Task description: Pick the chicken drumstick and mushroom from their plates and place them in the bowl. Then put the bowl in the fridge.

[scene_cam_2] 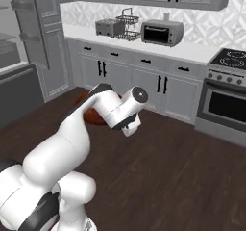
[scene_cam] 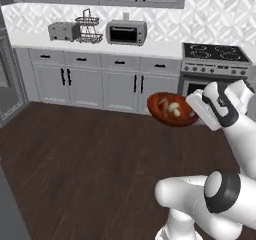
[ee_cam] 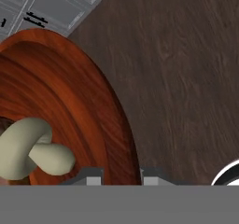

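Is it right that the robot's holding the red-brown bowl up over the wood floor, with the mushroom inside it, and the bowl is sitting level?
Not level. In the left base view the bowl is tilted, its inside facing the camera. The rest holds: the pincer grips its rim over the floor, mushroom inside.

Bench (scene_cam: 160, 48): white top above grey cabinets (scene_cam: 120, 86)
Toaster (scene_cam: 63, 31): left end of bench
Wire rack (scene_cam: 89, 28): between toaster and microwave
Microwave (scene_cam: 126, 32): silver (dark door)
Stove (scene_cam: 215, 59): right of bench
Floor (scene_cam: 80, 164): dark wood planks

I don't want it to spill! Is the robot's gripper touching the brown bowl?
Touching. In the hand view the gripper fingertips straddle the bowl rim, holding it above the floor.
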{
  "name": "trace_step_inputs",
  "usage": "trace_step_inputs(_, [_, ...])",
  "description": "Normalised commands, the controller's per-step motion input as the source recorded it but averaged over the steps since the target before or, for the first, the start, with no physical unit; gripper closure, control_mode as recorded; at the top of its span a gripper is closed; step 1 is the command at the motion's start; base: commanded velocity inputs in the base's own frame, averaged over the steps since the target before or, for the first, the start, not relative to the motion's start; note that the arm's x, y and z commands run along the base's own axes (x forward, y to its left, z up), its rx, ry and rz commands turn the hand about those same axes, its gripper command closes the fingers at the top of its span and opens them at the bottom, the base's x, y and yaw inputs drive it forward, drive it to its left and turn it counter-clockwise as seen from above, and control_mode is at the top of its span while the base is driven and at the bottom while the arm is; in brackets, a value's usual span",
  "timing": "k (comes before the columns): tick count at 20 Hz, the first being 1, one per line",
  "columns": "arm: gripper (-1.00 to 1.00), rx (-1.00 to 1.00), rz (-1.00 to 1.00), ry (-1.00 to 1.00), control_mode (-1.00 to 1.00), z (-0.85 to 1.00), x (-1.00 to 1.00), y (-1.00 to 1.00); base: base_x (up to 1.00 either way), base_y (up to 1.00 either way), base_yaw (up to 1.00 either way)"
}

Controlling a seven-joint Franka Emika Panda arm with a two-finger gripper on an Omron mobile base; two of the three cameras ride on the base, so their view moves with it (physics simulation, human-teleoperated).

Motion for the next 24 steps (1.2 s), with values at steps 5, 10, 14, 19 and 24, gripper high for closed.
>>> trace_step_inputs(5, [1.00, 0.00, 0.00, 0.00, 1.00, 0.00, 0.00, 0.00, 1.00, 0.00, 0.36])
trace_step_inputs(10, [1.00, 0.00, 0.00, 0.00, 1.00, 0.00, 0.00, 0.00, 1.00, 0.00, 0.42])
trace_step_inputs(14, [1.00, 0.00, 0.00, 0.00, 1.00, 0.00, 0.00, 0.00, 1.00, 0.00, 0.45])
trace_step_inputs(19, [1.00, 0.00, 0.00, 0.00, 1.00, 0.00, 0.00, 0.00, 1.00, 0.00, 0.45])
trace_step_inputs(24, [1.00, 0.00, 0.00, 0.00, 1.00, 0.00, 0.00, 0.00, 1.00, 0.00, 0.51])
